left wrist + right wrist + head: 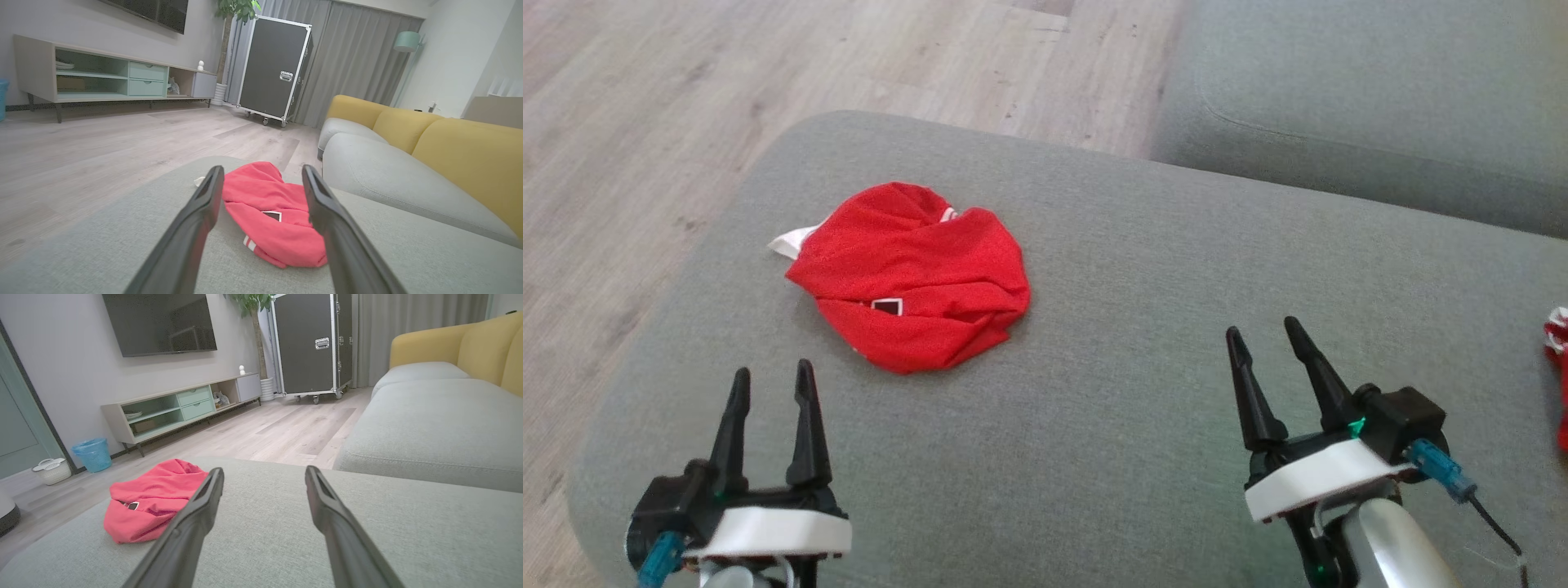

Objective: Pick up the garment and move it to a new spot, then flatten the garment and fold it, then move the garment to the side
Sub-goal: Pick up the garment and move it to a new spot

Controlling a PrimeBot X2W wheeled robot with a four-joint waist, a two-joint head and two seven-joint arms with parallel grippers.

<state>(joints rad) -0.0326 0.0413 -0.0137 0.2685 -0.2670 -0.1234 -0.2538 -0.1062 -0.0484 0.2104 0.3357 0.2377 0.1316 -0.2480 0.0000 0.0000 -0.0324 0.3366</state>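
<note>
The crumpled red fabric garment (911, 273) lies in a rounded heap on the grey upholstered cushion (1135, 286). It is just ahead of the left gripper (773, 369) and slightly to its right, clear of the fingertips. The left gripper's two long dark fingers stand spread with nothing between them. The right gripper (1264, 327) is well to the garment's right, also spread wide and empty, with its fingers pointing out over bare cushion. A small white-edged square label (887, 307) sits on the garment's side nearest the left gripper. A strip of white cloth (792, 241) sticks out at the garment's far left edge. To the right of the right gripper, a scrap of another red-and-white item (1558, 359) lies at the edge of the head view.
</note>
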